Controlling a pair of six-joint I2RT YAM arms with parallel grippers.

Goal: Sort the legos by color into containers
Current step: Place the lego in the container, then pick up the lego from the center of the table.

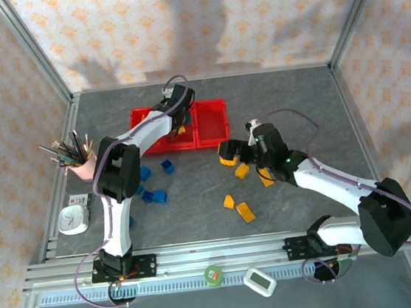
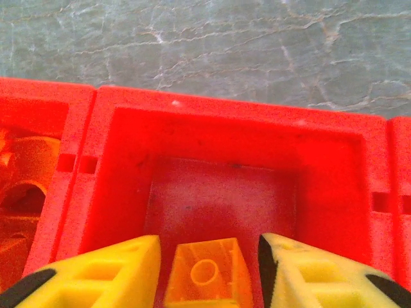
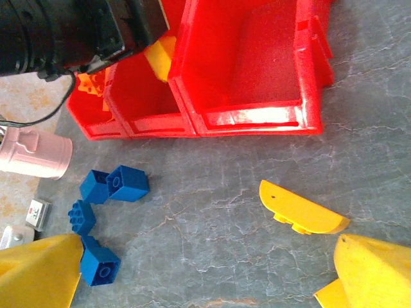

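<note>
Legos (image 1: 155, 197) lie partly in the red tray (image 2: 231, 112) and partly loose on the grey table (image 3: 212, 192). One of them, a yellow-orange brick (image 2: 205, 276) with its hollow underside and round tube showing, sits directly between the fingers (image 2: 103, 273) of the left gripper (image 2: 209, 242), inside the tray's middle bin. The two yellow fingers stand parted on either side of it. A thin gap shows between each finger and the brick, so nothing is pinched. I cannot tell whether the brick rests on the bin floor. In the next bin, on the left of that gripper's wrist view, lie orange pieces (image 2: 19, 179), one of them curved. Beyond the fingertips are the bin's far wall and then bare table.

The right gripper (image 3: 209, 247) hangs above the table, short of the tray, with its fingers spread wide and only tabletop between them. A flat yellow piece with a curved edge (image 3: 302, 208) lies just ahead of the finger on the right of its wrist view (image 3: 379, 276). Several blue bricks (image 3: 128, 183) lie off toward the other finger, the nearest one just beside that fingertip in the wrist view. A pink cup (image 3: 32, 154) stands farther out the same way. Straight ahead of this gripper is the tray's near wall. From above, several more yellow pieces (image 1: 245, 211) lie on the table behind it, toward the arm bases.
</note>
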